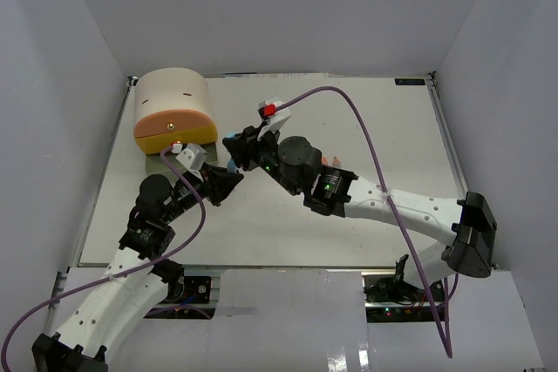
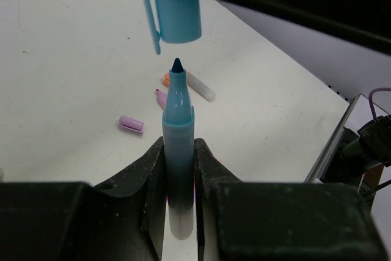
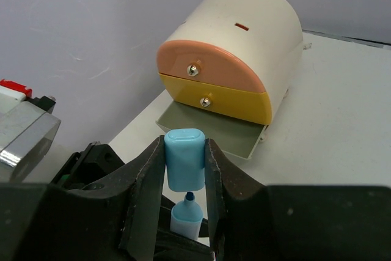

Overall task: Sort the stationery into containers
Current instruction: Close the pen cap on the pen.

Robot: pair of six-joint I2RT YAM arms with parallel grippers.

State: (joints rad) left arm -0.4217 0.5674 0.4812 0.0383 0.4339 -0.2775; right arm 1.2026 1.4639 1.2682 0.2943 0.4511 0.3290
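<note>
My left gripper (image 2: 179,148) is shut on a light-blue marker (image 2: 178,108), which stands upright with its dark tip bare. Directly above that tip hangs the matching blue cap (image 3: 184,163), with my right gripper (image 3: 184,151) shut on it; a small gap separates cap and tip. The two grippers meet over the table's middle left (image 1: 231,165). Behind them stands the beige cabinet (image 3: 256,22) of containers. Its peach drawer (image 3: 208,65) and yellow drawer (image 3: 214,99) are closed, and the grey-green bottom drawer (image 3: 208,129) is pulled out.
On the table beyond the marker lie a purple cap (image 2: 131,124), a white marker with an orange end (image 2: 195,85) and a pink-tipped piece (image 2: 160,97). White walls enclose the table; the cabinet (image 1: 170,102) stands at the far left corner.
</note>
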